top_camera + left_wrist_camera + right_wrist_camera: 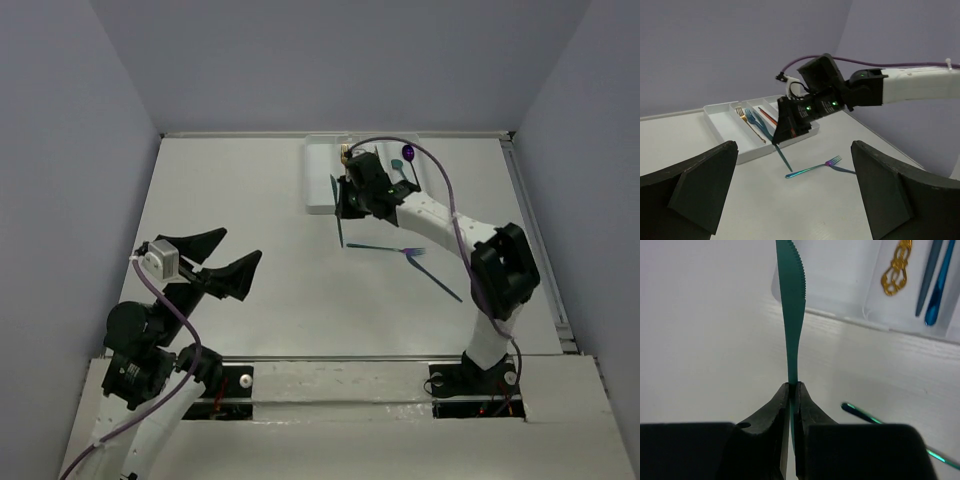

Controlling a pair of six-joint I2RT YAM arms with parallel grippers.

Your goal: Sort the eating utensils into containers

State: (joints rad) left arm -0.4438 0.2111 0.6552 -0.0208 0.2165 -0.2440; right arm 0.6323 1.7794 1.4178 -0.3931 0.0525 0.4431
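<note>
My right gripper [345,205] is shut on a teal knife [792,315] and holds it over the table just before the white tray [320,190]. The serrated blade points toward the tray's near wall [832,314]. The knife lies across the jaws in the top view [340,232] and the left wrist view [782,155]. The tray [722,122] holds a gold fork [749,123], a blue fork [756,121] and a red stick [769,116]. A teal fork [385,248] and a blue knife [438,278] lie on the table. My left gripper [240,244] is open and empty, far to the left.
A purple spoon [408,153] lies in the right part of the tray, behind the right arm. The teal fork [812,168] lies close below the held knife. Grey walls close the table in on the left, back and right.
</note>
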